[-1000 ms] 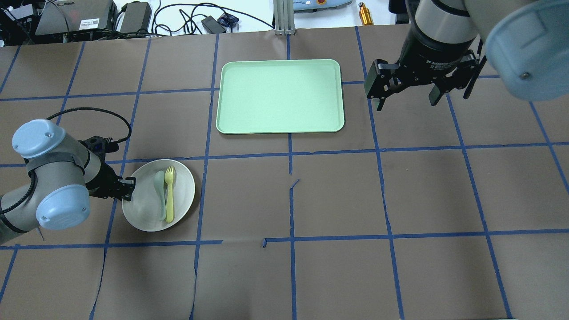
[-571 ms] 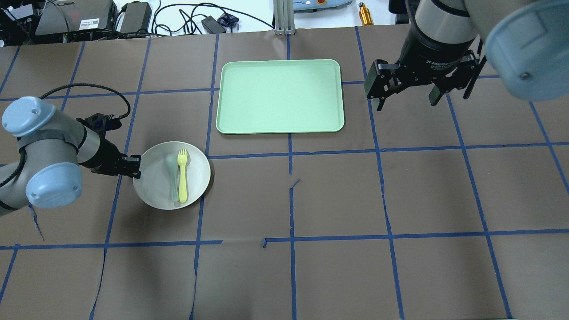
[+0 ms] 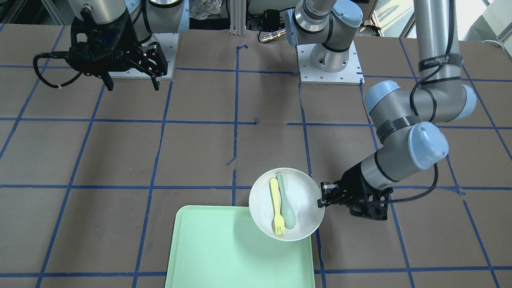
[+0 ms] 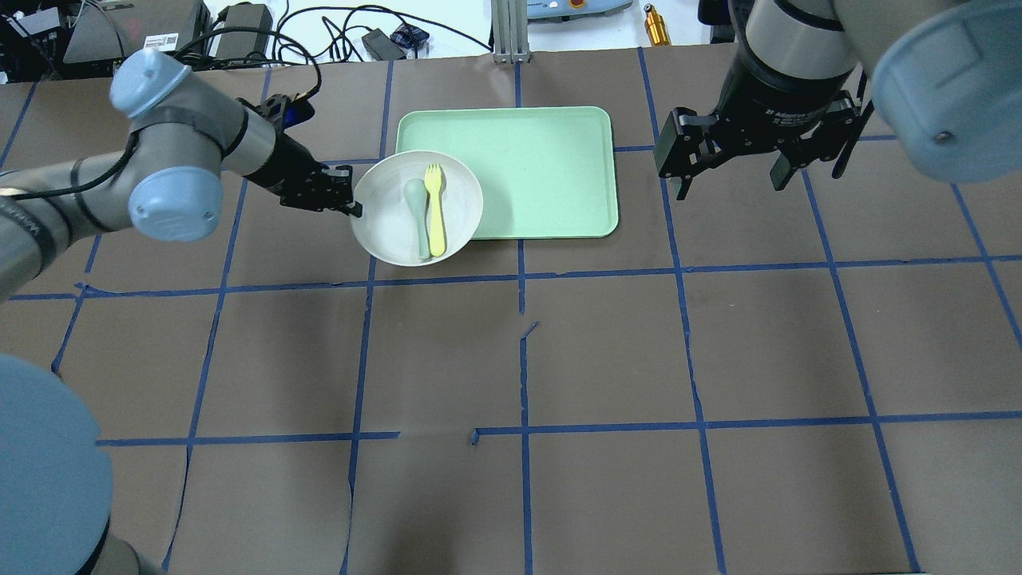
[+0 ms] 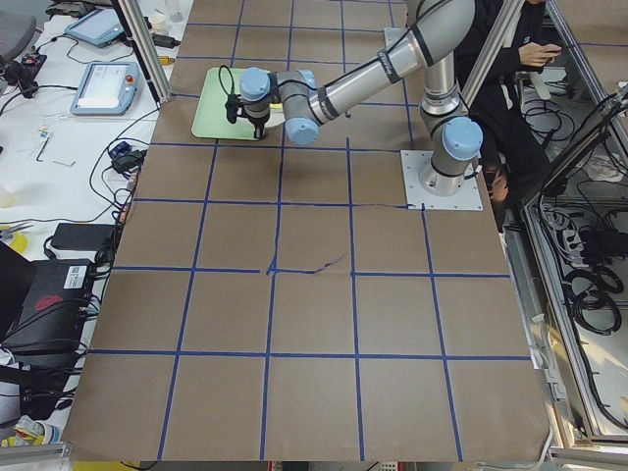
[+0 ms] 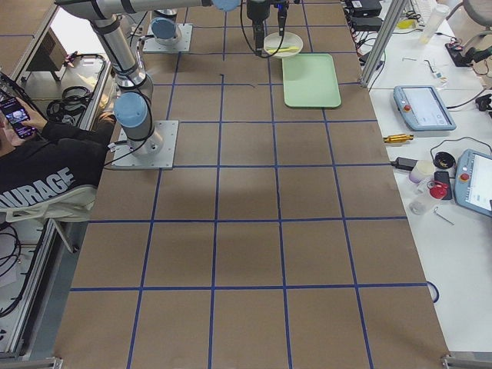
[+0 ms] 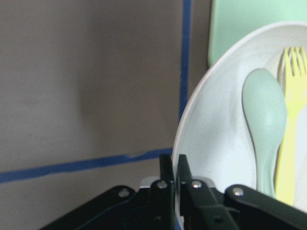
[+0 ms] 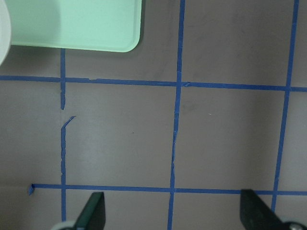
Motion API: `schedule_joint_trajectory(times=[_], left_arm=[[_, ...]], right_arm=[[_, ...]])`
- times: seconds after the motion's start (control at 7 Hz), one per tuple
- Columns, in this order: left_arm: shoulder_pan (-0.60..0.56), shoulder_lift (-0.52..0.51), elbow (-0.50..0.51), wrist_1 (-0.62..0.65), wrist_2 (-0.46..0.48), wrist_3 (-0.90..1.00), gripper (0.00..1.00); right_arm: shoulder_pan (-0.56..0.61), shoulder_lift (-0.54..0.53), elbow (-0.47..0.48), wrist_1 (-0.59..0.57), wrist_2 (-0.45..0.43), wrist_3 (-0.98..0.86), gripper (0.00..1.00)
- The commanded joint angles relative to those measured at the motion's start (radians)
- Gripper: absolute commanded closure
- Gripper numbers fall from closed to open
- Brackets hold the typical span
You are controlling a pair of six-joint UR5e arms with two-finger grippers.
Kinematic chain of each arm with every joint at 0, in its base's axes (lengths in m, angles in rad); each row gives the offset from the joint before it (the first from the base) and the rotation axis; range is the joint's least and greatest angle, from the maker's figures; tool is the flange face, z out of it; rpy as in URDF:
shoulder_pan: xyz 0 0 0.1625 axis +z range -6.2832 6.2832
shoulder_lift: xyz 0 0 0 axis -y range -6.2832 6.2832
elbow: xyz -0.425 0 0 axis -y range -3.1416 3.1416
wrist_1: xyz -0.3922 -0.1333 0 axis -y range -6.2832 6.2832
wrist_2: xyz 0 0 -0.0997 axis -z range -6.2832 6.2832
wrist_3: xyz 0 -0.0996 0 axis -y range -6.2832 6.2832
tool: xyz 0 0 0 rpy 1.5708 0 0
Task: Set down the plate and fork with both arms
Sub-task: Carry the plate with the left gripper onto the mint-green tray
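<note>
The round white plate (image 4: 383, 220) carries the pale-yellow fork (image 4: 435, 209) and a grey-green spoon (image 4: 417, 212) side by side. My left gripper (image 4: 351, 204) is shut on the plate's left rim and holds it over the near-left corner of the mint-green tray (image 4: 543, 168). In the front-facing view the plate (image 3: 304, 200) casts a shadow on the tray (image 3: 224, 248), with the fork (image 3: 276, 208) on it. The left wrist view shows the jaws pinching the rim (image 7: 211, 143). My right gripper (image 4: 728, 172) is open and empty, above the table right of the tray.
Brown paper with blue tape lines covers the table. Cables, power bricks and a metal post (image 4: 511, 32) lie beyond the far edge. The right wrist view shows the tray's corner (image 8: 72, 24) and bare table between the open fingers (image 8: 93, 211).
My left arm has carried the plate with fork and spoon from the table's left front, away and to the right, to the tray's near-left corner. The right arm has not moved.
</note>
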Motion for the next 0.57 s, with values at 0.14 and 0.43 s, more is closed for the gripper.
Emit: schedule_joint_trajectory(times=[0.14, 0.43], left_arm=[[-0.136, -0.276, 0.313, -0.006, 0.05, -0.12, 1.0], [-0.152, -0.312, 0.325, 0.003, 0.047, -0.139, 1.0]], right_arm=[[0.0, 0.0, 0.0, -0.002, 0.0, 0.0, 0.0], [0.0, 0.0, 0.002, 0.0, 0.001, 0.0, 0.0]])
